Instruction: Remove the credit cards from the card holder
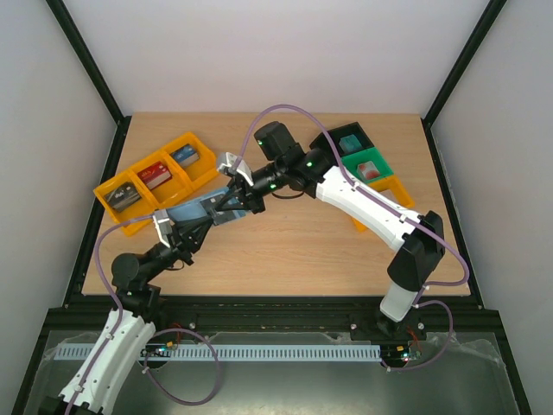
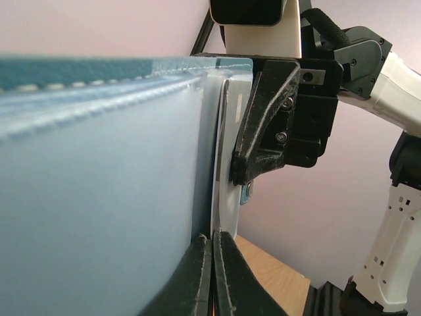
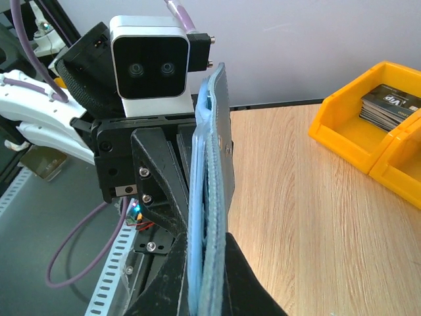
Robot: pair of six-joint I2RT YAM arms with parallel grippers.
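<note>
The left gripper (image 2: pixel 212 253) is shut at the card edge and the right gripper (image 1: pixel 235 199) is closed tightly on the card holder (image 1: pixel 192 210); it seems light and floppy.

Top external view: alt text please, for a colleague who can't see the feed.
Both arms meet over the table, left of centre, the right gripper clamped on the blue card holder, the left gripper's shut fingertips at it. Orange trays sit back left, green and black trays back right.

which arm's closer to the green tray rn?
Right. The right arm runs just beside the green tray; the left arm is across the table by the orange trays.
</note>
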